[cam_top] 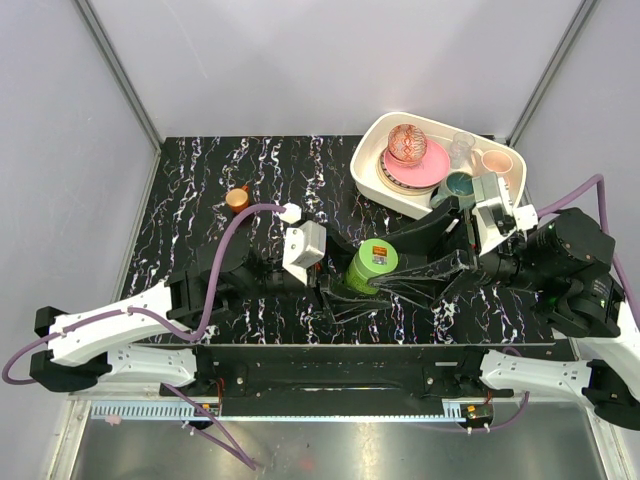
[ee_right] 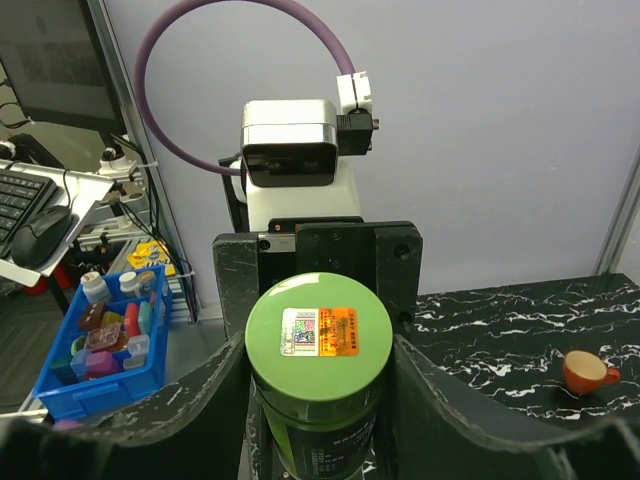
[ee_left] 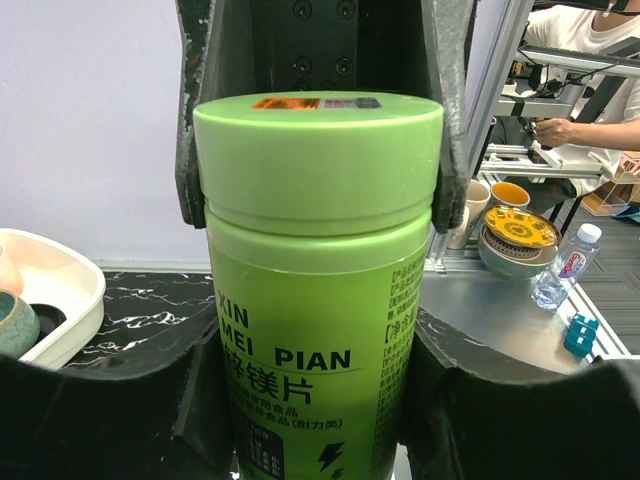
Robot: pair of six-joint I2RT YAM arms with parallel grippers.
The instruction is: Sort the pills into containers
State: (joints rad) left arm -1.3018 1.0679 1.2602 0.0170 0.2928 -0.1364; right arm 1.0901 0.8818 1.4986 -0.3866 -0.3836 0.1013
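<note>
A green pill bottle (cam_top: 372,265) with a green lid is held upright above mid-table, between both grippers. My left gripper (cam_top: 348,282) is shut on the bottle's lower body; in the left wrist view its fingers (ee_left: 110,410) press both sides of the bottle (ee_left: 320,260). My right gripper (cam_top: 392,268) is part open around the lid; in the right wrist view its fingers (ee_right: 200,400) flank the lid (ee_right: 318,335), which bears a sticker. The dark pill box and any pills are out of view.
A white tray (cam_top: 365,172) with a pink plate, bowls and cups sits at the back right. A small orange cup (cam_top: 237,198) stands at the back left and also shows in the right wrist view (ee_right: 585,371). Walls enclose the table.
</note>
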